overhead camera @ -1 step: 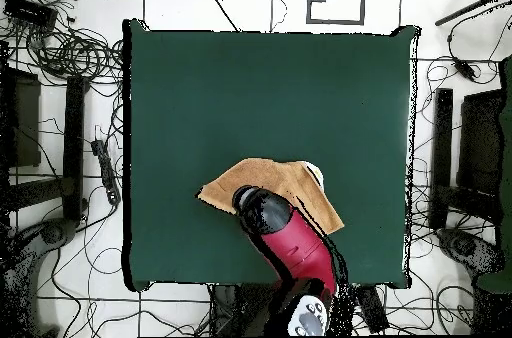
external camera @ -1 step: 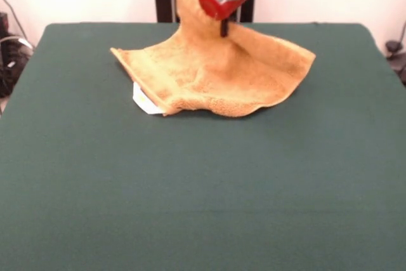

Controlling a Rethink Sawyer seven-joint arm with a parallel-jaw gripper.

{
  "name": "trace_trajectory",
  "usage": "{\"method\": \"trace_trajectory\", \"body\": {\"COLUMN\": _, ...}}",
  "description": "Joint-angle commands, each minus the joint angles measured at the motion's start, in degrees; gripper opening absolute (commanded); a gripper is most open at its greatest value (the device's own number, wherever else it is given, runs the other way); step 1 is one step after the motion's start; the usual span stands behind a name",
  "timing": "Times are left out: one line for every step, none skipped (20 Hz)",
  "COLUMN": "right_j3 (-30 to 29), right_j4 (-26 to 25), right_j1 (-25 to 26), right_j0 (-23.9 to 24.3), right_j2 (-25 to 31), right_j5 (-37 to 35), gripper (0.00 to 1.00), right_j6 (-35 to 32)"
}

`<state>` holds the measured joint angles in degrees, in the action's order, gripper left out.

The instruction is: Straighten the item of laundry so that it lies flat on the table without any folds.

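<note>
Seen from the front, the towel (external camera @ -1 step: 216,74) sits toward the table's (external camera @ -1 step: 203,207) far edge, near the middle of its width. Its left corner lies flat, and a small white tag (external camera @ -1 step: 144,101) peeks out beneath that front edge. Further right, the gripper (external camera @ -1 step: 223,25) has pinched a fold and holds it up in a peak, though its fingertips are partly buried. The cloth's length runs left to right, draping away on both sides, further to the left.

Orange-tan towel (external camera @ -1 step: 216,71), lifted, tented
</note>
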<state>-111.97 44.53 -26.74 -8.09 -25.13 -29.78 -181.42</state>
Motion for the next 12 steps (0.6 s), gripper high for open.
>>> {"method": "trace_trajectory", "body": {"right_j3": 3.38, "right_j4": 8.62, "right_j1": 7.49, "right_j0": -0.09, "right_j2": 9.94, "right_j5": 6.39, "gripper": 0.0, "right_j6": -17.39}}
{"method": "trace_trajectory", "body": {"right_j3": 4.27, "right_j4": 8.85, "right_j1": 8.29, "right_j0": -0.61, "right_j2": 9.42, "right_j5": 5.45, "gripper": 0.0, "right_j6": -18.4}}
{"method": "trace_trajectory", "body": {"right_j3": 5.15, "right_j4": 9.08, "right_j1": 9.1, "right_j0": -1.14, "right_j2": 8.9, "right_j5": 4.51, "gripper": 0.0, "right_j6": -19.42}}
{"method": "trace_trajectory", "body": {"right_j3": 5.68, "right_j4": 9.44, "right_j1": 9.52, "right_j0": -1.36, "right_j2": 8.81, "right_j5": 3.64, "gripper": 0.0, "right_j6": -20.08}}
{"method": "trace_trajectory", "body": {"right_j3": 5.72, "right_j4": 9.96, "right_j1": 9.52, "right_j0": -1.4, "right_j2": 9.06, "right_j5": 3.39, "gripper": 0.0, "right_j6": -20.12}}
{"method": "trace_trajectory", "body": {"right_j3": 5.96, "right_j4": 10.2, "right_j1": 9.54, "right_j0": -1.7, "right_j2": 8.91, "right_j5": 2.5, "gripper": 0.0, "right_j6": -20.61}}
{"method": "trace_trajectory", "body": {"right_j3": 6.09, "right_j4": 10.52, "right_j1": 9.4, "right_j0": -2.08, "right_j2": 8.76, "right_j5": 1.74, "gripper": 0.0, "right_j6": -21.21}}
{"method": "trace_trajectory", "body": {"right_j3": 6.41, "right_j4": 10.67, "right_j1": 9.38, "right_j0": -2.65, "right_j2": 8.35, "right_j5": 0.65, "gripper": 0.0, "right_j6": -22.13}}
{"method": "trace_trajectory", "body": {"right_j3": 6.51, "right_j4": 10.97, "right_j1": 9.15, "right_j0": -2.93, "right_j2": 8.39, "right_j5": -0.1, "gripper": 0.0, "right_j6": -22.8}}
{"method": "trace_trajectory", "body": {"right_j3": 6.77, "right_j4": 11.03, "right_j1": 9.06, "right_j0": -3.26, "right_j2": 8.22, "right_j5": -1.04, "gripper": 0.0, "right_j6": -23.65}}
{"method": "trace_trajectory", "body": {"right_j3": 6.69, "right_j4": 11.44, "right_j1": 8.74, "right_j0": -3.36, "right_j2": 8.44, "right_j5": -1.66, "gripper": 0.0, "right_j6": -24.24}}
{"method": "trace_trajectory", "body": {"right_j3": 6.77, "right_j4": 11.65, "right_j1": 8.64, "right_j0": -3.6, "right_j2": 8.49, "right_j5": -2.13, "gripper": 0.0, "right_j6": -24.74}}
